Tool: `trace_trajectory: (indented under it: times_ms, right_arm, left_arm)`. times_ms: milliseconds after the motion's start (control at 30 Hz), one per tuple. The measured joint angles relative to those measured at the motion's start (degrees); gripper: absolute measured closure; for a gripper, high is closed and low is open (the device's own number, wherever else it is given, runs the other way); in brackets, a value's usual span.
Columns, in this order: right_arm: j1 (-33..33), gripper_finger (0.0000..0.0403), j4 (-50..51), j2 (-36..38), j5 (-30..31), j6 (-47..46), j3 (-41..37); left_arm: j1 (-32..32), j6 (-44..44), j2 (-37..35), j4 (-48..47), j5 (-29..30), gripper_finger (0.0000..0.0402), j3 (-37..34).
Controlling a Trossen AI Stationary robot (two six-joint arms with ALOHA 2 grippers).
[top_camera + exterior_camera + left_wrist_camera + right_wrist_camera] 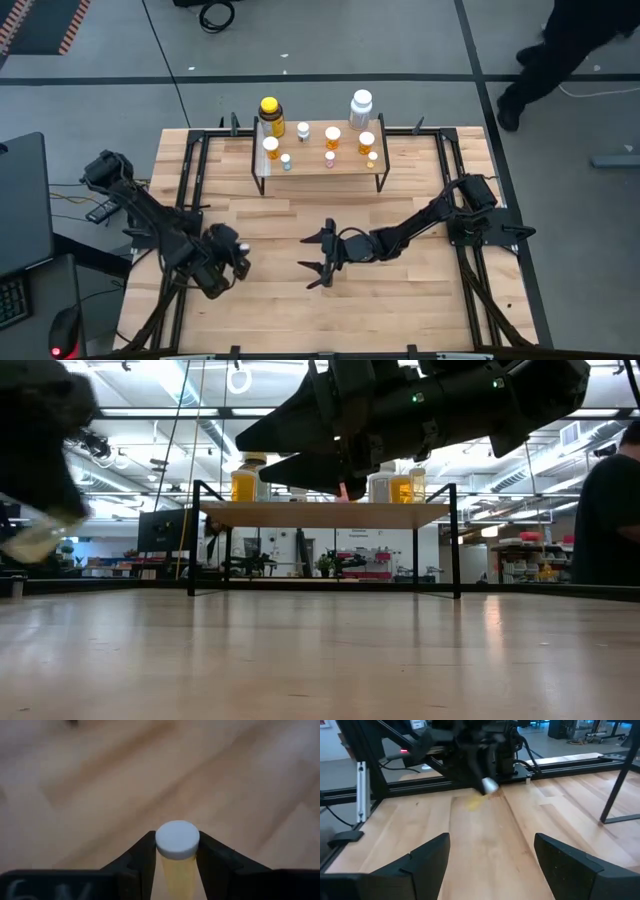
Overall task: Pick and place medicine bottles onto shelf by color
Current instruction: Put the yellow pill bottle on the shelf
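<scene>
A vial with a yellow-orange body and a white cap (pixel 177 839) sits between the fingers of my left gripper (pixel 232 256) at the table's left, clear of the wood. It shows again, blurred, as the vial (pixel 489 785). My right gripper (pixel 318 260) hovers open over the table's middle, its fingers pointing toward the left arm with nothing between them. At the far side stands the shelf (pixel 310 168) on its black legs. On its plank stand a big yellow bottle (pixel 271 115), a big white bottle (pixel 360 105), orange white-capped vials (pixel 332 135) and tiny vials (pixel 286 161). My left gripper pinches the vial by its white cap, one finger (pixel 142 857) on each side. The vial lies across the fingers, its body sticking out below their tips. It is lifted clear of the table, its cap toward the table's right.
Black metal rails (pixel 190 190) frame the tabletop on the left, right and far sides. Bare wood (pixel 400 300) lies between the arms and the near edge. A person (pixel 560 50) walks on the floor beyond the far right corner.
</scene>
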State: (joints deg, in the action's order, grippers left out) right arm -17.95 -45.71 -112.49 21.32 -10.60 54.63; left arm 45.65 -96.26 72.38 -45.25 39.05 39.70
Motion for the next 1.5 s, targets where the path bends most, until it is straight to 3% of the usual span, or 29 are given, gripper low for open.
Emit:
trace_trajectory:
  times_ms: [267, 467, 667, 867, 1100, 1233, 1500]
  right_arm:
    - [-1.7, 0.0106, 1.1, 0.0, -0.2, -4.8, 0.0]
    - [-3.2, 0.0106, 3.0, 0.0, 1.4, -11.8, 0.0]
    - [-5.0, 0.0106, 4.3, 0.0, 4.2, -17.5, 0.0]
    - [-6.5, 0.0106, 5.7, 0.0, 6.6, -24.1, 0.0]
    - [-8.1, 0.0106, 8.6, 0.0, 9.4, -29.0, 0.0]
    - [-8.1, 0.0106, 8.6, 0.0, 9.6, -29.8, 0.0]
    - [-6.8, 0.0106, 8.7, 0.0, 15.0, -26.2, 0.0]
  left_arm:
    - [-6.9, 24.8, 0.0, 5.3, 17.9, 0.0272, 0.0]
    - [-15.5, 48.5, 0.0, 21.3, 22.7, 0.0272, 0.0]
    - [-24.9, 69.6, 0.0, 41.8, 23.3, 0.0271, 0.0]
    - [-32.5, 80.6, 0.0, 55.4, 19.4, 0.0271, 0.0]
    - [-39.5, 89.6, 0.0, 68.1, 6.2, 0.0271, 0.0]
    - [-41.5, 93.3, 0.0, 69.4, 0.8, 0.0271, 0.0]
    - [-44.5, 97.0, 1.1, 69.9, -1.1, 0.0271, 0.1]
